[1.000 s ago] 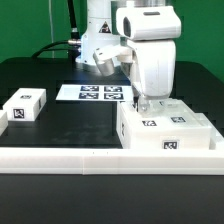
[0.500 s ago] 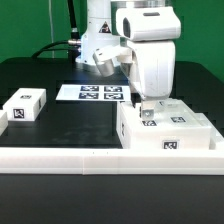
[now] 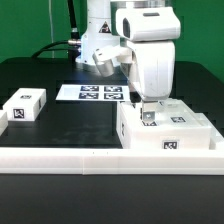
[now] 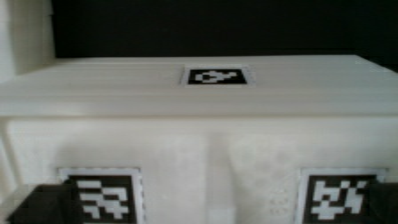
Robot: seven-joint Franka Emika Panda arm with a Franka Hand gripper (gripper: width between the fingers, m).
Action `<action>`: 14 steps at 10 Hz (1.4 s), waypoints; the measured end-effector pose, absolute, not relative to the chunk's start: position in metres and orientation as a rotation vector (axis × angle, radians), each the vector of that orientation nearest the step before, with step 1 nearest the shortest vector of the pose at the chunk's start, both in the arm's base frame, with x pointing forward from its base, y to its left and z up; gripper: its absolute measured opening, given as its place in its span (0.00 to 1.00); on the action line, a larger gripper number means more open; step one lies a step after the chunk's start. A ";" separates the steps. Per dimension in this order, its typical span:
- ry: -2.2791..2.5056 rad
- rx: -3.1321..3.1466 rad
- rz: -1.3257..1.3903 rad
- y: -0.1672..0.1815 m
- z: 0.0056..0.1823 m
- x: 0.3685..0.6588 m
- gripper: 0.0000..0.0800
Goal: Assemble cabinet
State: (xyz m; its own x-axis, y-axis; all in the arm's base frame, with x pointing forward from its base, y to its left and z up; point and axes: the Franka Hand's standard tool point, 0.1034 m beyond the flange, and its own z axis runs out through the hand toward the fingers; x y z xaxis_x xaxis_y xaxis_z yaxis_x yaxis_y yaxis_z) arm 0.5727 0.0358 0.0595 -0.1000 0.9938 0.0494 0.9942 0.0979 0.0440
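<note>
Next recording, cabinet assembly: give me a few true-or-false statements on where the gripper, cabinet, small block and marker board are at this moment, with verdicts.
1. The gripper is down at the top of the cabinet, on the exterior view's right. True.
2. The small white block sits on top of the cabinet. False: it lies alone on the table, on the exterior view's left.
3. The wrist view shows black-and-white tags on the cabinet. True.
4. The marker board leans upright against the cabinet. False: it lies flat on the table, apart from the cabinet.
</note>
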 end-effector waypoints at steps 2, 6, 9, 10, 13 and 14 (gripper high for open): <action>-2.275 -2.160 -0.096 0.035 0.066 0.565 1.00; -2.044 -2.408 -0.095 0.046 0.090 0.526 1.00; -2.007 -2.433 -0.115 0.053 0.080 0.524 1.00; -2.006 -2.433 -0.115 0.052 0.080 0.524 1.00; -1.870 -2.538 -0.150 0.052 0.080 0.523 1.00; -1.678 -2.672 -0.208 0.049 0.079 0.513 1.00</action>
State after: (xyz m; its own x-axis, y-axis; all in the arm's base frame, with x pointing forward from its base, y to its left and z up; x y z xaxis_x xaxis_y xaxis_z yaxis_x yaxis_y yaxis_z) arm 0.5134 0.0494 0.0791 0.4283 0.8981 0.1003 0.8954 -0.4367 0.0868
